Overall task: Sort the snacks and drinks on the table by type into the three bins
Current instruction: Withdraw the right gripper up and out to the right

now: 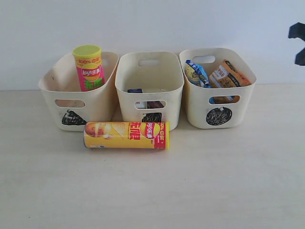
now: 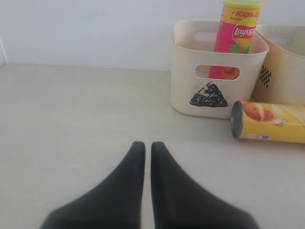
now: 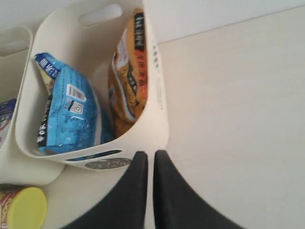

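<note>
The left bin (image 1: 50, 98), middle bin (image 1: 127, 112) and right bin (image 1: 195, 112) are cream with black scribbled marks, on a pale beige wood-grain table (image 1: 152, 191). The standing chip tube (image 1: 89, 69) is pink and green with a yellow-green lid; the lying chip tube (image 1: 126, 135) is yellow with a red band. The right bin holds a blue-white bag (image 1: 197, 74) and an orange-brown bag (image 1: 229, 75).

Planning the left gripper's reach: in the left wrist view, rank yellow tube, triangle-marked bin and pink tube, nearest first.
1. Yellow tube, lying on the table, and triangle-marked bin: too close to call.
2. Pink tube, standing inside that bin.
</note>
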